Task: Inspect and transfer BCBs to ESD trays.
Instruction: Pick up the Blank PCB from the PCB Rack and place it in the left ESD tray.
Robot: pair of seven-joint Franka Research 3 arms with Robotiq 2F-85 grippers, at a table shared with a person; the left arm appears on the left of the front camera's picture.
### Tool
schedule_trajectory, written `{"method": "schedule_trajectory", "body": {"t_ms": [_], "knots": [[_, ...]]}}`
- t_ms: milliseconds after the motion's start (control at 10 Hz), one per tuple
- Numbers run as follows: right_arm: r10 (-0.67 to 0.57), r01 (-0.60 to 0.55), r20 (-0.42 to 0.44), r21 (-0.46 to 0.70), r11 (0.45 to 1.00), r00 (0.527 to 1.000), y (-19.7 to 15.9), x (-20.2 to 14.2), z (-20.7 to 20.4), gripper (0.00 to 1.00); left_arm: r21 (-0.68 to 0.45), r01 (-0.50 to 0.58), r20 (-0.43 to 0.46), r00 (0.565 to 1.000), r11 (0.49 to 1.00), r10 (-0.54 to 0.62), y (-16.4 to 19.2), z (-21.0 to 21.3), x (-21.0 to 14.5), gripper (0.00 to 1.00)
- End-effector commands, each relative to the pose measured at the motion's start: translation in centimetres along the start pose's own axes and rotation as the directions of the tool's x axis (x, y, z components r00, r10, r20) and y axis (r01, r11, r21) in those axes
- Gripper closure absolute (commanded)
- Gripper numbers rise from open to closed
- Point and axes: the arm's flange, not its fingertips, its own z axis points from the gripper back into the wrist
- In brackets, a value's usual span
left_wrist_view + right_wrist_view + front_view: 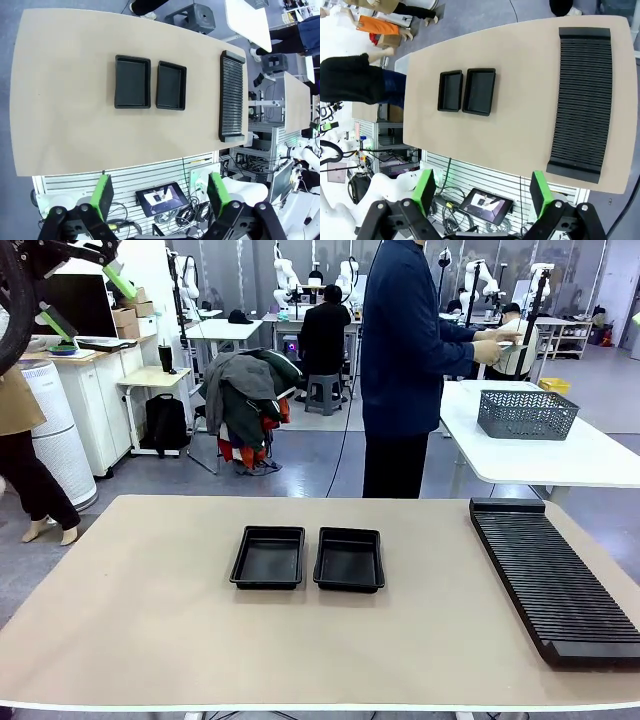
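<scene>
Worktop (150, 620): tan, wide, rounded corners. The two ESD trays (268, 557) sit side by side near its middle, long sides parallel, a narrow gap between them, and each shows you its bare black floor. Tan surface surrounds them on every side.

Other things: a long black ribbed rack (555, 580) lies along the robot's right side of the worktop, well apart from the trays, running from the far edge toward the near one. A person (405, 360) in a dark blue coat stands just past the far edge, roughly behind the right-hand tray, body turned toward a white table (560, 455) that carries a grey mesh basket (527, 413).

Left gripper (160, 187): held high over the near edge, looking down at a slant. Its green pads stand wide apart with nothing between them.

Right gripper (481, 180): same posture, high over the near edge, green pads spread wide and holding nothing.

View differences: the front view gives you the person, the basket and the room behind. The wrist views give you the whole worktop outline from above, the tray floors in full, the rack's length, and, below the near edge, a slatted panel with cables and a small lit tablet (161, 196).
</scene>
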Motion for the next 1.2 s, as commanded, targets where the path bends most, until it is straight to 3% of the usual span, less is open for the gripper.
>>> {"method": "schedule_trajectory", "body": {"t_ms": [0, 1100], "knots": [[0.03, -0.03, 0.002, -0.035, 0.999, 1.0, 0.02, -0.68, -0.18, 0.0, 0.044, -0.022, -0.006, 1.0, 0.999, 0.022, -0.31, 0.01, -0.22, 0.0], [0.042, -0.04, 0.019, -0.081, 0.996, 0.999, 0.35, -1.46, 0.43, 0.0, 0.083, 0.028, -0.043, 0.999, 0.996, -0.025, -1.0, 0.4, 0.23, 0.0]]}}
